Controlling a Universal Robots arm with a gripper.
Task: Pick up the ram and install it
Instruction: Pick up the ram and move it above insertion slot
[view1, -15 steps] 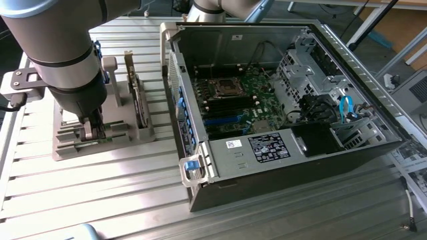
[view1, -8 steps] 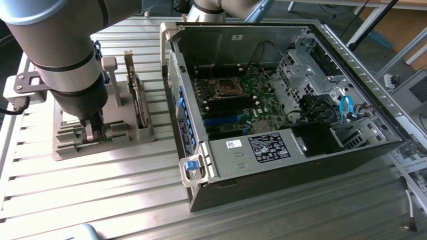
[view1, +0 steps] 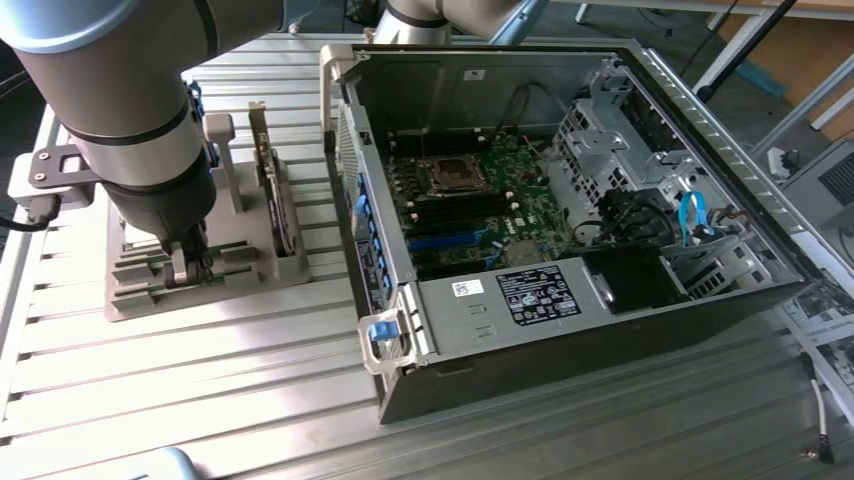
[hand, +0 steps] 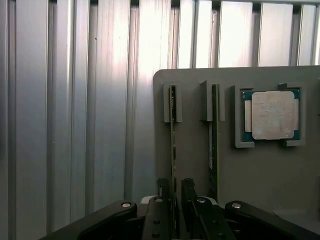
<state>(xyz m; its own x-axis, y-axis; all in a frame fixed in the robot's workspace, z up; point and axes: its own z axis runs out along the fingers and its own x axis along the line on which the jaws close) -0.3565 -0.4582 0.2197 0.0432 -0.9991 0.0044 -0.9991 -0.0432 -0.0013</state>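
Ram (hand: 173, 150) edge-up in holder (hand: 265, 170) slot, straddled by spread gripper (hand: 175, 184), not yet pinched. Risk of tilting and jamming in slot from off-centre closing; second stick (hand: 213, 150) just beside.

Desk (view1: 200, 400) carries the holder (view1: 134, 305) on the exterior view's left and the open computer case (view1: 467, 70) just beside it on the right. Motherboard (view1: 494, 200) lies in the case. On the holder:
- ram (hand: 173, 140) and second stick (hand: 213, 145) on edge in parallel slots
- processor (hand: 272, 115) in a pocket beside them
- expansion card (view1: 276, 200) upright

Gripper (hand: 175, 187) straddles the ram, jaws spread.
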